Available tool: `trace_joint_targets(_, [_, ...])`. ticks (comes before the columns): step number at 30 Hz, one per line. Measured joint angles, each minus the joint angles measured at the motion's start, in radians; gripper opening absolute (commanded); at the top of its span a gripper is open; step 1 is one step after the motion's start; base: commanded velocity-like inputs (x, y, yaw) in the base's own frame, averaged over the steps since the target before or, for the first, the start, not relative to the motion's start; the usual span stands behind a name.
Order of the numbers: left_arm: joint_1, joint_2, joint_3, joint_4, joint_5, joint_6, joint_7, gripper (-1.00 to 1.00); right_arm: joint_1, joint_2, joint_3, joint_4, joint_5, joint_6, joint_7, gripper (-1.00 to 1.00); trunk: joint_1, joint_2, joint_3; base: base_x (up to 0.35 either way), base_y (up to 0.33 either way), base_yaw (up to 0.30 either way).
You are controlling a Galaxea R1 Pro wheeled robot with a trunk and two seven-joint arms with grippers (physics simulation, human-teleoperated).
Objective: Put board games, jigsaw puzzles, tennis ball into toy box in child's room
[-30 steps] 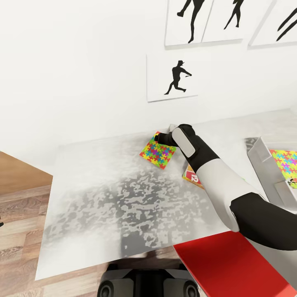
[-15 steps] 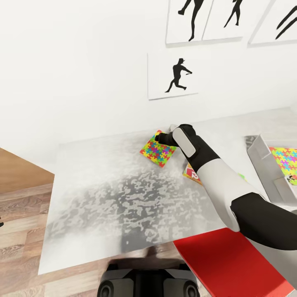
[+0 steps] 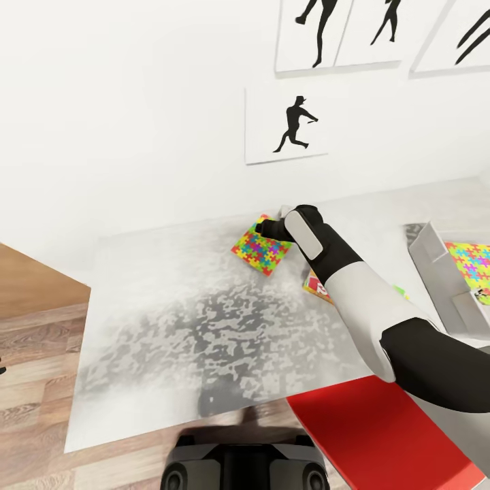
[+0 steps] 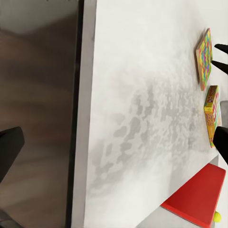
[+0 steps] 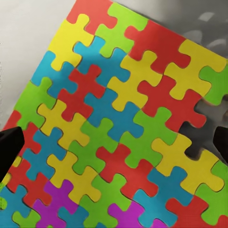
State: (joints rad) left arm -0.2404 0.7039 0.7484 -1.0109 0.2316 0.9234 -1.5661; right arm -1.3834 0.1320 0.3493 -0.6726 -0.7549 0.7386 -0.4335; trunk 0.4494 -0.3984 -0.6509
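Your right tool [image 3: 267, 226] hangs spread over the jigsaw puzzle [image 3: 261, 249] on the desk [image 3: 170, 306], seemingly not touching it.

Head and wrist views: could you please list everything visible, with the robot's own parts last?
Jigsaw puzzle on table: one, multicoloured, under the right gripper.
Jigsaw puzzle in toy box: one, multicoloured.
Toy box: one, light grey, table's right.
Board game: one, orange-edged, partly behind the arm.
Red box: one, near edge.
Tennis ball: one, yellow-green, beside red box.
Table: one, white.
Pictures: several, black silhouettes, on wall.
Right gripper: open, above puzzle.
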Motion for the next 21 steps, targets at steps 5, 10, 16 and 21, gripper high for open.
trace_joint_targets(5, [0.0,0.0,0.0,0.0,0.0,0.0,0.0,1.0,0.001,0.0,0.0,0.0,0.0,0.0,0.0,1.0,0.0,0.0,0.0,-0.061,0.147,0.0])
trace_joint_targets(10, [0.0,0.0,0.0,-0.001,0.0,0.0,0.0,1.0,0.0,0.001,0.0,0.0,0.0,0.0,0.001,1.0,0.0,0.0,0.0,-0.126,0.218,0.0])
trace_joint_targets(16, [0.0,0.0,0.0,-0.001,0.0,0.0,0.0,1.0,0.0,0.003,0.0,0.0,0.001,0.0,0.0,1.0,0.0,0.0,0.0,-0.154,0.234,0.0])
trace_joint_targets(21, [0.0,0.0,0.0,0.0,0.0,0.0,0.0,1.0,0.0,0.004,0.0,0.0,0.0,0.0,0.0,1.0,0.0,0.0,0.0,-0.159,0.188,0.0])
